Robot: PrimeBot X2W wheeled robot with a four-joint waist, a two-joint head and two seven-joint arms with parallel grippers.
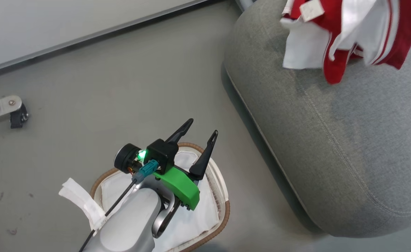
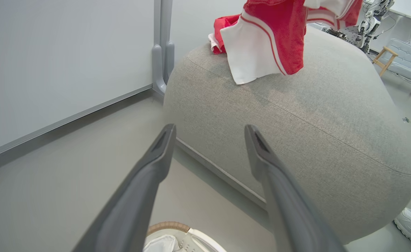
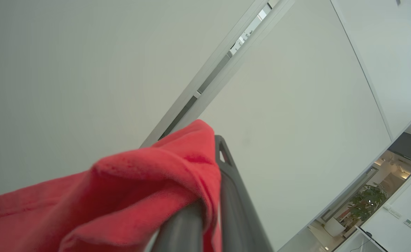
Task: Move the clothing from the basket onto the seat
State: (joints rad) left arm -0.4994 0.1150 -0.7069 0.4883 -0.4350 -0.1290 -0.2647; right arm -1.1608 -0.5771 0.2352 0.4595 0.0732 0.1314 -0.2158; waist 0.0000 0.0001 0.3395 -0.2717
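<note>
The clothing (image 1: 335, 31), red with white panels and stripes, hangs over the top of the grey seat (image 1: 331, 140). In the left wrist view its white lower edge (image 2: 251, 59) reaches down to the seat (image 2: 296, 122), and another red piece (image 2: 223, 28) lies behind it. My right gripper (image 3: 212, 150) is shut on a fold of the red clothing (image 3: 139, 189). My left gripper (image 1: 203, 126) is open and empty above the basket (image 1: 223, 196), which shows its white liner (image 1: 191, 217). In the left wrist view the left gripper (image 2: 209, 128) points at the seat's side, with the basket rim (image 2: 167, 225) below.
A white wall panel with a grey base rail (image 1: 86, 35) runs along the back. A metal leg with a black caster (image 1: 13, 112) stands at the left. A person's white shoe (image 2: 410, 225) is beside the seat. A wooden stool (image 2: 384, 59) stands farther off.
</note>
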